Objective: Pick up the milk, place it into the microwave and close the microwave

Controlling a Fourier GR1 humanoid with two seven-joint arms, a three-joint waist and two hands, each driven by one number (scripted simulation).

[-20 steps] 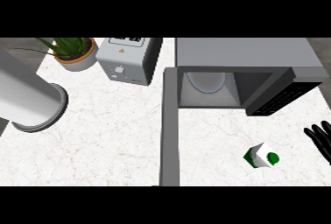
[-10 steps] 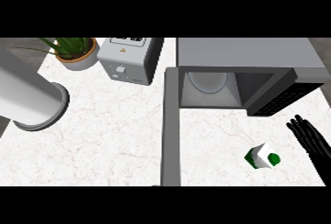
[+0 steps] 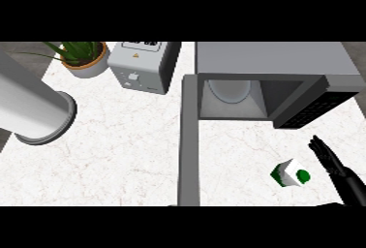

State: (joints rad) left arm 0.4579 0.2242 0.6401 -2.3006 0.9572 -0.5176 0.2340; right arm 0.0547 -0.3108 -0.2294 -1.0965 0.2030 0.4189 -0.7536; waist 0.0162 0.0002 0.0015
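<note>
White marbled counter (image 3: pixel 114 160) fills the head view, the only view there is, with a grey strip running down its middle toward the lower edge. At the upper right stands the microwave (image 3: pixel 271 58), its cavity open toward the robot and its door (image 3: pixel 314 104) swung out on the left, so the opening is ready to take something in. The milk (image 3: pixel 291 173), a small white carton with green on it, stands on the counter in front of that opening and a little to the right, near the lower edge, well clear of the cavity. Just to its right the right hand (image 3: pixel 330 162) comes in from the lower right corner, fingers straight and held together, pointing up the counter, beside the carton and apart from it; it holds nothing. This placement reads as an approach from the side, so the fingers could wrap the carton next. The microwave's control panel hangs above the hand and may crowd the lift toward the cavity. On the left, a large grey cylinder (image 3: pixel 32 114), a toaster-like white box (image 3: pixel 139 68) and a potted plant (image 3: pixel 82 55) stand well apart from the work. No left hand shows.
</note>
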